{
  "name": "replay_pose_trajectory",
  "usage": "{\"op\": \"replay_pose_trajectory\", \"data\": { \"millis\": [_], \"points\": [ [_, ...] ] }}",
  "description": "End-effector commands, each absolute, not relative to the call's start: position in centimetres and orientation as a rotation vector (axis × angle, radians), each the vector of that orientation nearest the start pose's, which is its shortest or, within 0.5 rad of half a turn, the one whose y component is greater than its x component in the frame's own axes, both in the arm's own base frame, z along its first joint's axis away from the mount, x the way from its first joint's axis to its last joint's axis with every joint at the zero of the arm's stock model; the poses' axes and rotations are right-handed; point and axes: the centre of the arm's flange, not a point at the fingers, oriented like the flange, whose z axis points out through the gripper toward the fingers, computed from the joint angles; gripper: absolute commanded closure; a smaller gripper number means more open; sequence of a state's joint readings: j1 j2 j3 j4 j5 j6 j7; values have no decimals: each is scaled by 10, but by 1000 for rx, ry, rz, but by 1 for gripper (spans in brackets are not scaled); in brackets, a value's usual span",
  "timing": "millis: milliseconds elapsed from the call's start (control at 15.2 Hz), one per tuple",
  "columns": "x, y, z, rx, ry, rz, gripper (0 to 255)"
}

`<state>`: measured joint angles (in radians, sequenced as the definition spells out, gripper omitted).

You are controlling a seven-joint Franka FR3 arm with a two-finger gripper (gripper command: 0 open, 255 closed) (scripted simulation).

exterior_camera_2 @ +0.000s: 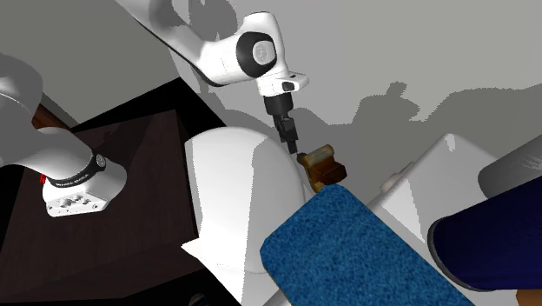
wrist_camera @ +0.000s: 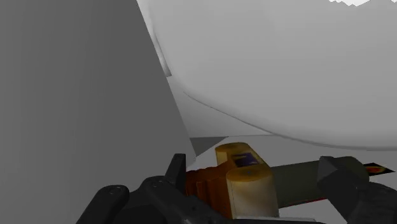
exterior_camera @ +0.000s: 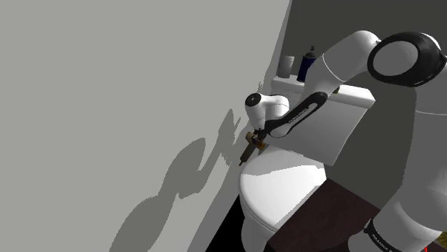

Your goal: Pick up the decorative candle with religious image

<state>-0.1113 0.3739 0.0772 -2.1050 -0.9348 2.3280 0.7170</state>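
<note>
Grey wall [exterior_camera: 107, 86] is seen across the left and centre of the shoulder view. White toilet [exterior_camera: 283, 182], lid shut, is seen at lower centre, with its tank [exterior_camera: 326, 132] just behind. White arm [exterior_camera: 337, 64] is extended from the upper right. End effector [exterior_camera_2: 293, 142] is open at the yellow-brown candle [wrist_camera: 248, 184], at frame centre by the lid's rear edge, near the tank.

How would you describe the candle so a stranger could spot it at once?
Find the white toilet beside the grey wall. Close to its tank, the candle is at the black gripper's tip. It is small, tan and reddish brown; its neighbours are white or blue.
</note>
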Motion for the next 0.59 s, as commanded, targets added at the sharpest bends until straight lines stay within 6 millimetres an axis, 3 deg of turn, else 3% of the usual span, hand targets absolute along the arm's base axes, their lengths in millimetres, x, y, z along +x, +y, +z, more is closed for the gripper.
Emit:
{"op": "replay_pose_trajectory", "data": {
  "millis": [0, 264, 528],
  "points": [
    [589, -44, 216, 2503, -65, 115, 0],
    [620, -59, 188, 2442, -86, 137, 0],
    [620, -59, 167, 2442, -86, 137, 0]
  ]
}}
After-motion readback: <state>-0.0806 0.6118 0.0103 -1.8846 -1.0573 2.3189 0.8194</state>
